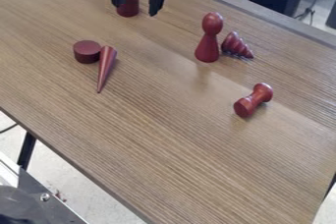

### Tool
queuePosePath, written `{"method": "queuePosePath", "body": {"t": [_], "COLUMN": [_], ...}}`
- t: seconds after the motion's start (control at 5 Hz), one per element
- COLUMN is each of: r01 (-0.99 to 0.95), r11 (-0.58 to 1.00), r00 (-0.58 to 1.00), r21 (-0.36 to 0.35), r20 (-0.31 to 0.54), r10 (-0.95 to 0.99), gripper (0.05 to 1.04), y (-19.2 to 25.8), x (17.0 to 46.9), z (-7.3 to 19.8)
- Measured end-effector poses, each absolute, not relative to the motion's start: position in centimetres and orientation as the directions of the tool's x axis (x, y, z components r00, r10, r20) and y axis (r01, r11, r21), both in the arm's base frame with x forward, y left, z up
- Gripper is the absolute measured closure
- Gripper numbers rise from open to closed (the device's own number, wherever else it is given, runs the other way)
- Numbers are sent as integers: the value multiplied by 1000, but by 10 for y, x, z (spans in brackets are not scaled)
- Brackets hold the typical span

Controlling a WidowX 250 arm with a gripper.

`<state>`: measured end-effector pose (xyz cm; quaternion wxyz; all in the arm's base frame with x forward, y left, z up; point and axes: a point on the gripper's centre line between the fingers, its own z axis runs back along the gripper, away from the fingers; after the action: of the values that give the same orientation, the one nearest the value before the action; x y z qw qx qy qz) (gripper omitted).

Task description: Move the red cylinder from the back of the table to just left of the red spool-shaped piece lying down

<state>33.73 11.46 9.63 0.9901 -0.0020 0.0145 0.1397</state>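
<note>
The tabletop (164,134) is brown with streaky grain — the cone (107,66) and peg doll (209,41), dark red.

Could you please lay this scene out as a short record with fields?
claw: open, at the view's top, by the tall cylinder
standing: tall cylinder; short cylinder; pawn-shaped piece
lying: smooth cone, beside the short cylinder; ridged cone, beside the pawn-shaped piece; dumbbell-shaped piece, nearest the view's right edge
color: all six dark red
surface: wood-grain table
</note>
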Motion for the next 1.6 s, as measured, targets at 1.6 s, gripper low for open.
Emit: {"method": "queuePosePath", "body": {"t": [1.6], "r01": [-287], "r11": [951], "r00": [955], "r21": [-114], "r20": [41], "r10": [293], "gripper": [85], "y": [221], "x": [407], "z": [89]}}
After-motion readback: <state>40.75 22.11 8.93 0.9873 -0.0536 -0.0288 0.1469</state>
